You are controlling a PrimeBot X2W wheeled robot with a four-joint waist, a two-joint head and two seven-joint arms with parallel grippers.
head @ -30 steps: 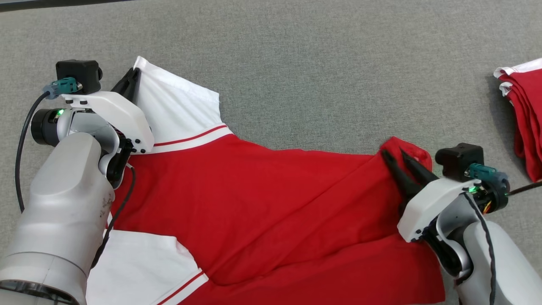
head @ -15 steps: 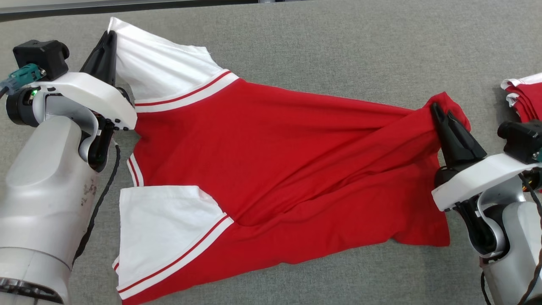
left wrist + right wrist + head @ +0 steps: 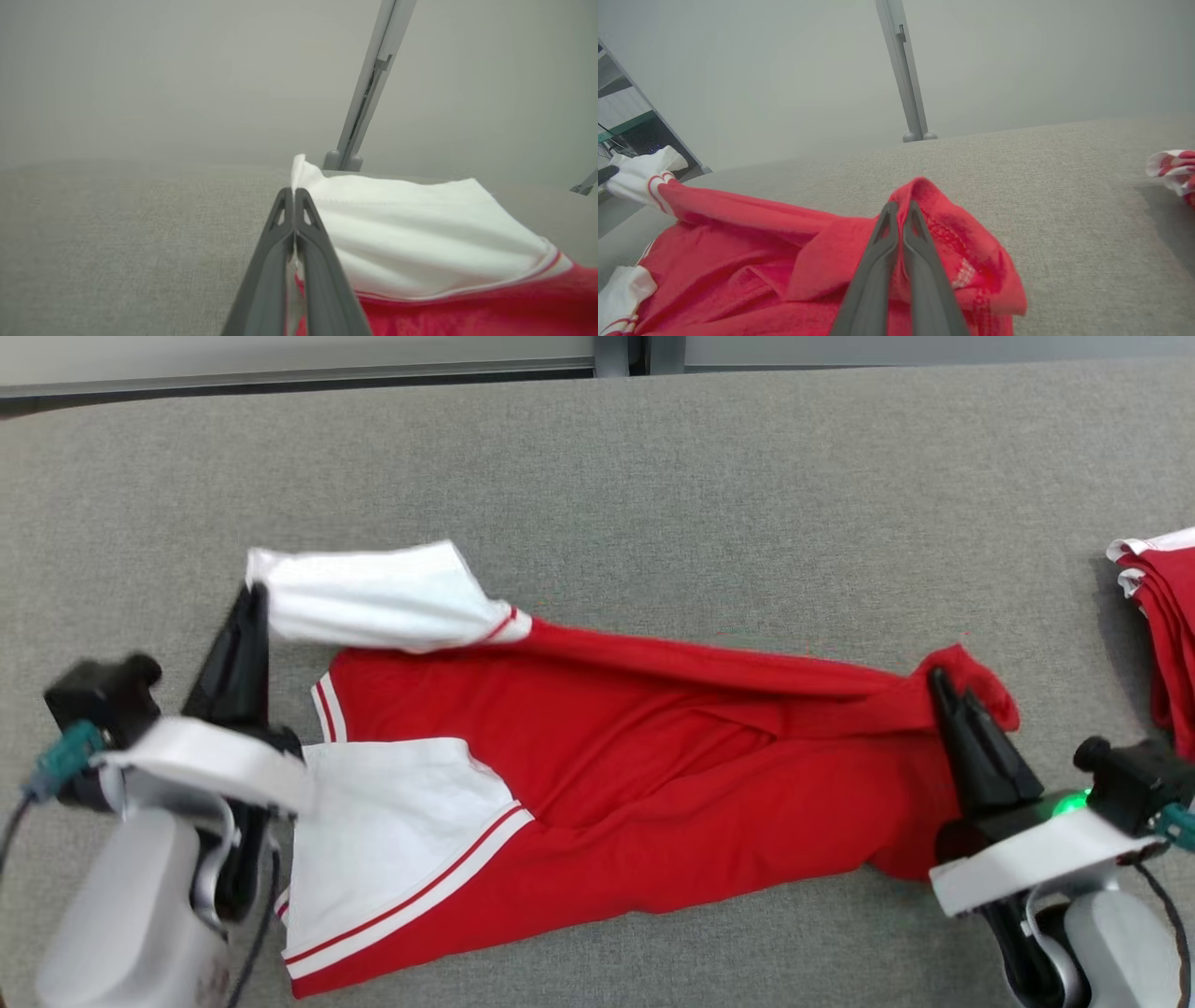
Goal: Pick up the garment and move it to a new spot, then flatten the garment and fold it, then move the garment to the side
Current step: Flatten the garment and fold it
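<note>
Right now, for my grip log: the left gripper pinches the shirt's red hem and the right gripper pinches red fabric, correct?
No: the left gripper pinches a white sleeve, per the left wrist view; the right gripper pinches red fabric.

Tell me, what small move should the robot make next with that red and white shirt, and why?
Probably draw both held corners toward the near edge of the shirt and lay them down. The left pincer is shut on the white sleeve, the right pincer on the red hem corner, holding the far edge lifted.
</note>
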